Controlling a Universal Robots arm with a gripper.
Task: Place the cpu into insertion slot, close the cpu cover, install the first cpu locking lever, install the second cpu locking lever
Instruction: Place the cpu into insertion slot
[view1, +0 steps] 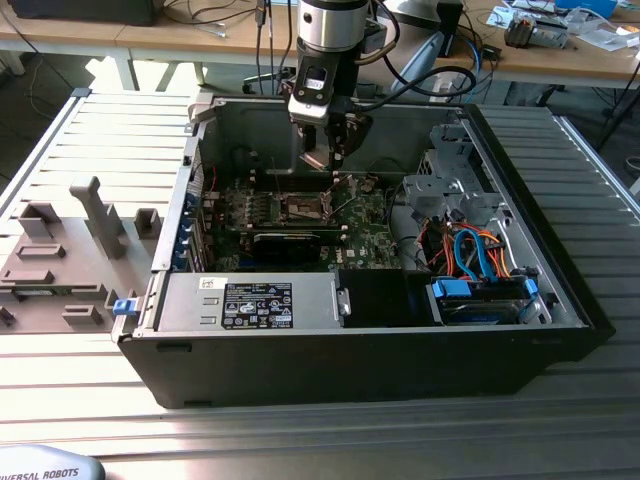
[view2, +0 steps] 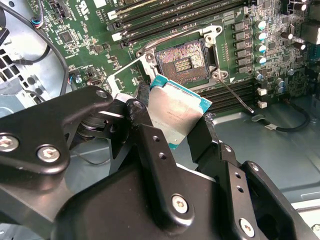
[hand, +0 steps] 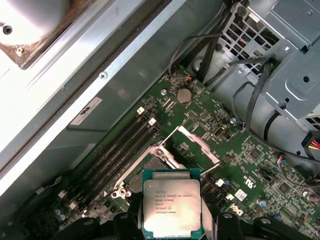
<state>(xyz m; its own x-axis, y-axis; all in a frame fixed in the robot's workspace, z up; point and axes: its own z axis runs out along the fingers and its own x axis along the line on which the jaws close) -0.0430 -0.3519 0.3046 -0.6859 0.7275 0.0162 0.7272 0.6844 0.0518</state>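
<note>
My gripper (view1: 323, 160) hangs inside the open computer case (view1: 560, 290), just above the green board. It is shut on the cpu (hand: 171, 207), a flat square chip with a dull silver top, pinched at two opposite edges by the black fingers (view2: 145, 130). In the second wrist view the cpu (view2: 175, 112) is tilted and sits a short way off the insertion slot (view2: 181, 61), whose dark centre lies bare. The cpu cover (hand: 194, 143) stands swung up beside the insertion slot (hand: 145, 165). A thin metal lever (view2: 235, 96) sticks out from the slot's corner, unlatched.
Long black memory slots (hand: 122, 145) flank the socket. A grey drive cage (view1: 450, 185) with orange and blue cables (view1: 475, 250) fills the case on the exterior view's right. The power supply (view1: 250, 300) lies at the front. A grey parts fixture (view1: 70, 250) sits outside, at the left.
</note>
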